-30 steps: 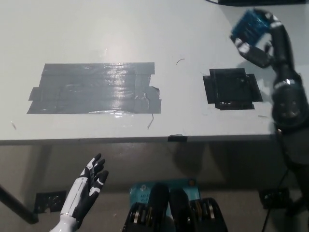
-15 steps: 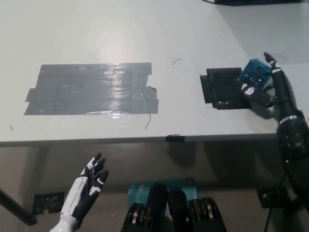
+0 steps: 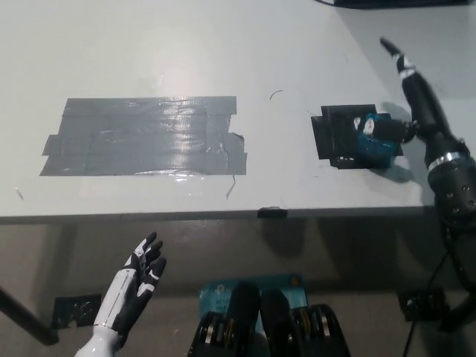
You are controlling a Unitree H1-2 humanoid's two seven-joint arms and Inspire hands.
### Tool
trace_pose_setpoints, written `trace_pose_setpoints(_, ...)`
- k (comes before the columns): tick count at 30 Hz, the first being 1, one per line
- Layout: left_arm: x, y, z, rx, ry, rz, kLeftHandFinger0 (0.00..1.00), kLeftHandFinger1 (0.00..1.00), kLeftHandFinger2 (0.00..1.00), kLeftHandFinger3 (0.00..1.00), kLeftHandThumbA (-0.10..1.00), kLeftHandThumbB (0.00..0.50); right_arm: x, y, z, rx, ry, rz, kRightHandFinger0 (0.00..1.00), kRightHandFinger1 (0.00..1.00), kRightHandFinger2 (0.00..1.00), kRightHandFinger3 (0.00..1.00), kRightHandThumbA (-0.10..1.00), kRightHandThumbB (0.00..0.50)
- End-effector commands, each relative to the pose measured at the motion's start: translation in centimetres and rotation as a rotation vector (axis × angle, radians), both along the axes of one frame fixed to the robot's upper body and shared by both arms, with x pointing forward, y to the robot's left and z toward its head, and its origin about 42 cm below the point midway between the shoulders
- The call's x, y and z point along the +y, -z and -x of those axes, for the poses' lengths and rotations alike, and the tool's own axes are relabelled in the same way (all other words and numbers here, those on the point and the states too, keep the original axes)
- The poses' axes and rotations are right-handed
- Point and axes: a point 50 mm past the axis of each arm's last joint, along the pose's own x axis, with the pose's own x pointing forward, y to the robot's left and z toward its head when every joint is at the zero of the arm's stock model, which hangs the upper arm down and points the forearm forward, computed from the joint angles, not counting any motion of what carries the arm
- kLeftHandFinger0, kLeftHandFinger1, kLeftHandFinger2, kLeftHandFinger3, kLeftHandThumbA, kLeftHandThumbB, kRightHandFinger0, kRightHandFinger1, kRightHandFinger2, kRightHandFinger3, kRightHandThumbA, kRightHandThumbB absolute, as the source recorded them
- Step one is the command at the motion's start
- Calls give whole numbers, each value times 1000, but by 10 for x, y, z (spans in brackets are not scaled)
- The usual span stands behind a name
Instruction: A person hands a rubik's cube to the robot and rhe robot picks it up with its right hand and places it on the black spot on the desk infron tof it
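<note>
The Rubik's cube, mostly blue on the faces I see, rests on the right part of the black spot on the white desk. My black right hand lies just right of the cube, open, with its fingers stretched out towards the far side of the desk. Only its thumb reaches over the cube, across its far part; I cannot tell if it touches. My white left hand rests open below the desk's front edge at the lower left.
A large patch of grey tape covers the left half of the desk. A small black clip sits on the front edge. A dark object lies at the far right corner.
The right hand came down from the far right with the cube, set it on the black spot and spread its fingers off it. The left hand has stayed still.
</note>
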Motion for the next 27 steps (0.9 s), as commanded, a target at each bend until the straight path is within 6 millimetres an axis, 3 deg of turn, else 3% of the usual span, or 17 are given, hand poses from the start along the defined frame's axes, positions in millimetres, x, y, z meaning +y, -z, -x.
trace_pose_setpoints(1, 1, -12, -4, -50, 26, -3, 1000, 1000, 1000, 1000, 852, 126, -5, -41, 12, -100, -7, -24, 1000, 1000, 1000, 1000, 930, 440)
trace_pose_setpoints(7, -2, -15, -10, -56, 34, 1, 1000, 1000, 1000, 1000, 840, 113, -4, -68, 48, -195, -55, -56, 1000, 1000, 1000, 1000, 929, 425)
trace_pose_setpoints(8, -3, -16, -11, -57, 35, -7, 1000, 1000, 1000, 1000, 855, 126, 1, -74, 69, -240, -87, -82, 1000, 1000, 1000, 1000, 918, 456)
trace_pose_setpoints(11, -6, -16, -11, -62, 34, -5, 1000, 1000, 1000, 1000, 857, 115, 9, -76, 106, -305, -122, -67, 1000, 1000, 1000, 1000, 965, 450)
trace_pose_setpoints(13, -7, -15, -12, -65, 32, 3, 1000, 1000, 1000, 1000, 848, 97, 18, -63, 146, -325, -149, -95, 1000, 1000, 1000, 1000, 995, 432)
trace_pose_setpoints(16, -9, -13, -13, -60, 33, 6, 1000, 1000, 1000, 1000, 841, 83, 24, -34, 190, -303, -165, -192, 1000, 1000, 1000, 1000, 990, 399)
trace_pose_setpoints(18, -9, -11, -11, -49, 34, -3, 1000, 1000, 1000, 1000, 852, 99, 28, 3, 214, -252, -150, -277, 1000, 1000, 1000, 1000, 998, 377)
trace_pose_setpoints(24, -10, -5, -2, -43, 52, -1, 1000, 1000, 1000, 1000, 845, 88, 35, 95, 232, -10, -105, -358, 1000, 1000, 1000, 1000, 955, 323)
trace_pose_setpoints(25, -13, -3, -1, -36, 52, 1, 1000, 1000, 1000, 1000, 847, 94, 34, 120, 229, 72, -79, -352, 1000, 1000, 1000, 1000, 960, 299)
trace_pose_setpoints(27, -12, -2, 1, -31, 49, -2, 1000, 1000, 1000, 1000, 849, 94, 34, 136, 227, 118, -55, -319, 1000, 1000, 1000, 1000, 993, 294)
